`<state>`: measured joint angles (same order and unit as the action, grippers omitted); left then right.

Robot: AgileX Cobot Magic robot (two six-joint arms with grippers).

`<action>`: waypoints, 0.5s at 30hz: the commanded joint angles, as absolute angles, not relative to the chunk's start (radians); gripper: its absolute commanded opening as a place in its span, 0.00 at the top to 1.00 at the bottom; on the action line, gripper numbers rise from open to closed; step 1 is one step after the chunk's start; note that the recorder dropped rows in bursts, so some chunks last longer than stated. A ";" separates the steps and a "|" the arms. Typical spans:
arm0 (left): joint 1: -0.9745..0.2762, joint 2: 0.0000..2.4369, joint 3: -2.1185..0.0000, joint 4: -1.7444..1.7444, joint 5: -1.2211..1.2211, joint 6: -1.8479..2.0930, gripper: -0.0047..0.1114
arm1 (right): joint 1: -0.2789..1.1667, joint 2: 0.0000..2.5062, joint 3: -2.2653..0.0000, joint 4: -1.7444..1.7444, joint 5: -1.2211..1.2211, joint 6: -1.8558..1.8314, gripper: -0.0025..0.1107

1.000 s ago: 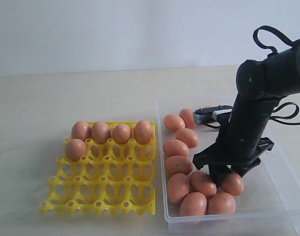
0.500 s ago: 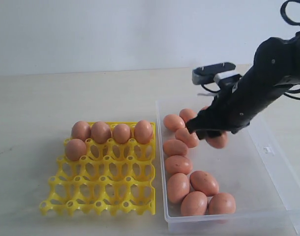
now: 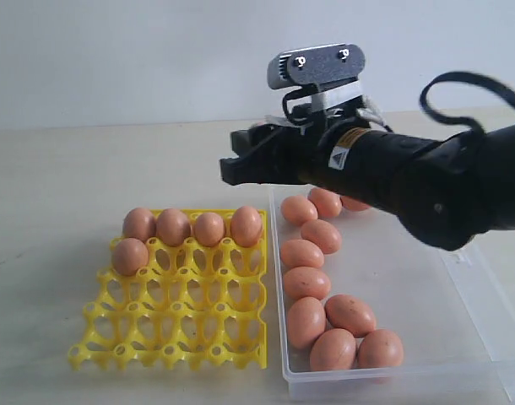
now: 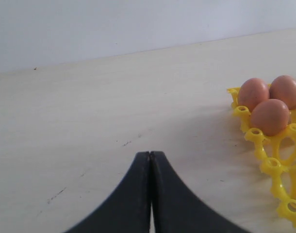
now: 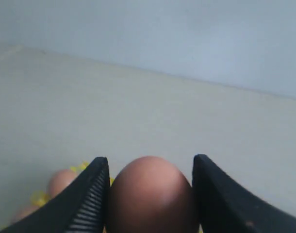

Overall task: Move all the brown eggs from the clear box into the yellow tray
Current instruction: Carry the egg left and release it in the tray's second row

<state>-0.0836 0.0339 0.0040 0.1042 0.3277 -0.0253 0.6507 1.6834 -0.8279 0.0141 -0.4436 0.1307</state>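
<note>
My right gripper [image 3: 234, 162] hangs in the air over the far left corner of the clear box [image 3: 487, 291], pointing toward the yellow tray [image 3: 169, 316]. In the right wrist view the right gripper [image 5: 151, 159] is shut on one brown egg [image 5: 150, 194], which fills the gap between its fingers. The exterior view hides that egg behind the gripper. Five eggs sit in the tray: a far row [image 3: 192, 226] and one [image 3: 130, 256] in the second row at left. Several eggs [image 3: 306, 283] lie along the box's left side and near end. My left gripper [image 4: 150, 154] is shut and empty, well above the bare table beside the tray [image 4: 276, 162].
The right arm's dark body [image 3: 426, 181] stretches across the far half of the box. The tray's three nearer rows of cups [image 3: 177, 325] hold nothing. The box's right half [image 3: 418, 270] shows bare floor. A pale wall runs behind the table.
The right gripper closed on an egg at the near end of the box, lifted it out, and swung up and left toward the far side of the tray. The left gripper's motion is not shown.
</note>
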 commanded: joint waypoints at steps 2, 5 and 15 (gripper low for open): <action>-0.091 0.036 0.000 0.102 0.316 -0.030 0.96 | 0.669 1.836 -0.847 -0.321 -0.751 0.371 0.98; -0.091 0.036 0.000 0.102 0.316 -0.030 0.96 | 0.674 1.912 -0.893 -0.408 -0.797 0.394 0.98; -0.091 0.036 0.000 0.102 0.316 -0.030 0.96 | 0.674 2.037 -1.009 -0.555 -0.846 0.402 0.98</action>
<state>-0.0836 0.0339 0.0040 0.1042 0.3277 -0.0253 0.6732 2.0191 -0.9770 -0.4966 -0.8118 0.3993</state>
